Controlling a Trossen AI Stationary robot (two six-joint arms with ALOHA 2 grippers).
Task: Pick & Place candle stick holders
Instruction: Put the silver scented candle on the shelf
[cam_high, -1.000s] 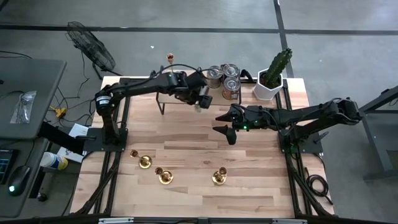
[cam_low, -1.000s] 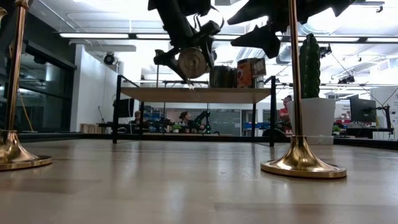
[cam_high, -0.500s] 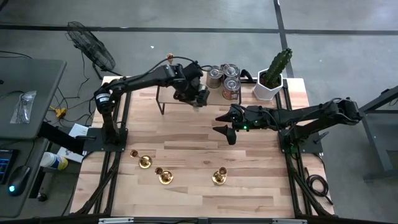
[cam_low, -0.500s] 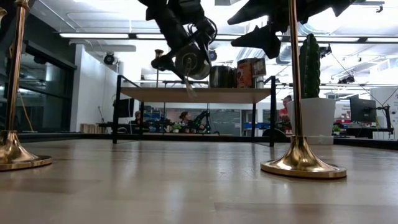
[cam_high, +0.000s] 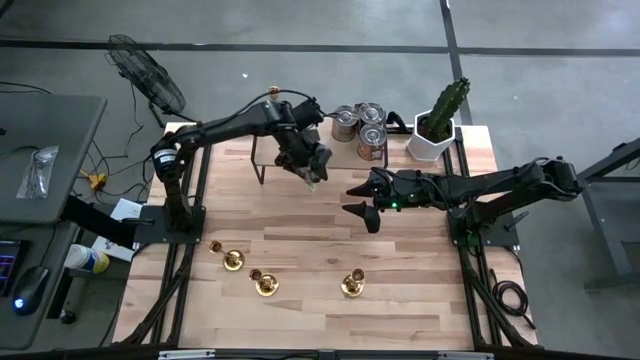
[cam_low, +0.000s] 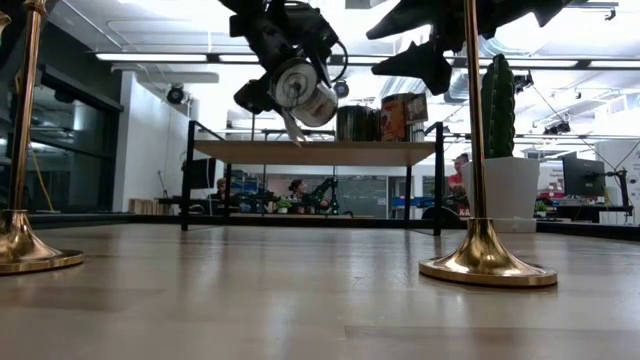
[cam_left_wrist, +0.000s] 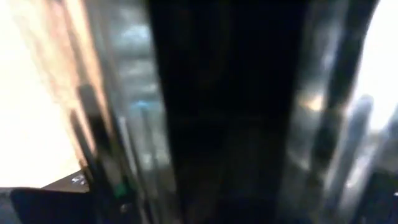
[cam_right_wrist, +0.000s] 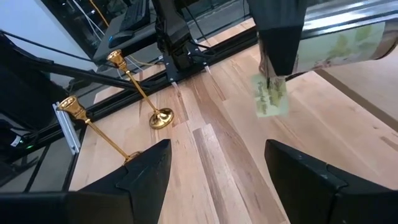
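L gripper (cam_high: 312, 168) clamped on a can (cam_low: 300, 88), lifted off the rack (cam_high: 262, 160). R gripper (cam_high: 360, 200) apart, waits mid-surface. 4 holders (cam_high: 266, 285) upright, untouched.

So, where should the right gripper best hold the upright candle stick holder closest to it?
Grip the thin stem, coming level from the side with the open right gripper. The candle stick holder stands upright; its flared base is too wide and flat, the stem looks narrow enough.

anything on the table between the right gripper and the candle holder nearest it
No, the high view shows only bare wood between the right gripper and the nearest candle stick holder.
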